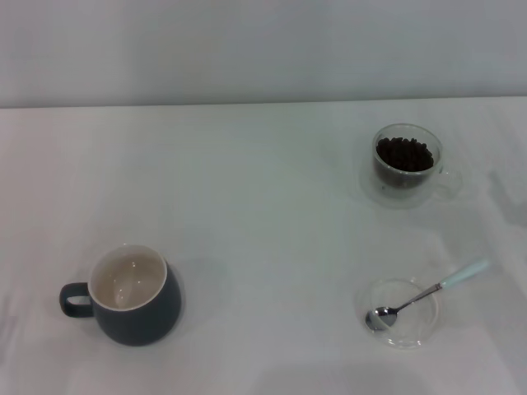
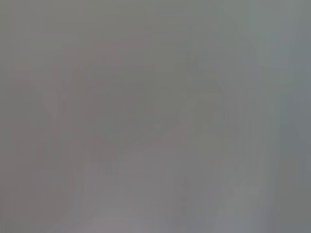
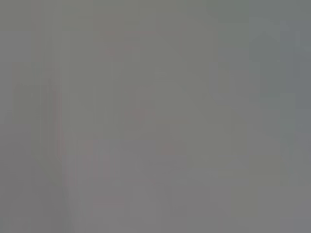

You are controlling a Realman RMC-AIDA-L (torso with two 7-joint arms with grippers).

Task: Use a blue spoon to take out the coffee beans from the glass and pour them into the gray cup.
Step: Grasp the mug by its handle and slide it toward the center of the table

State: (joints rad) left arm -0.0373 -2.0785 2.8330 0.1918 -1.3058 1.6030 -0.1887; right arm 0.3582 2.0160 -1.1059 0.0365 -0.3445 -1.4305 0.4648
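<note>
On the white desk [image 1: 263,214], the gray cup [image 1: 132,298] stands upright at the near left with its loop handle turned left and its cream inside bare, well apart from the glass [image 1: 406,164], which sits at the far right holding the heap of coffee beans [image 1: 404,154]. Nearer on the right, the blue spoon [image 1: 424,293] lies tilted with its metal bowl resting in a shallow clear dish [image 1: 401,313] and its pale handle reaching out past the rim toward the far right. Neither claw appears in the head view, and both wrist views give only a featureless gray blur, so whether either claw is apart or together cannot be told.
</note>
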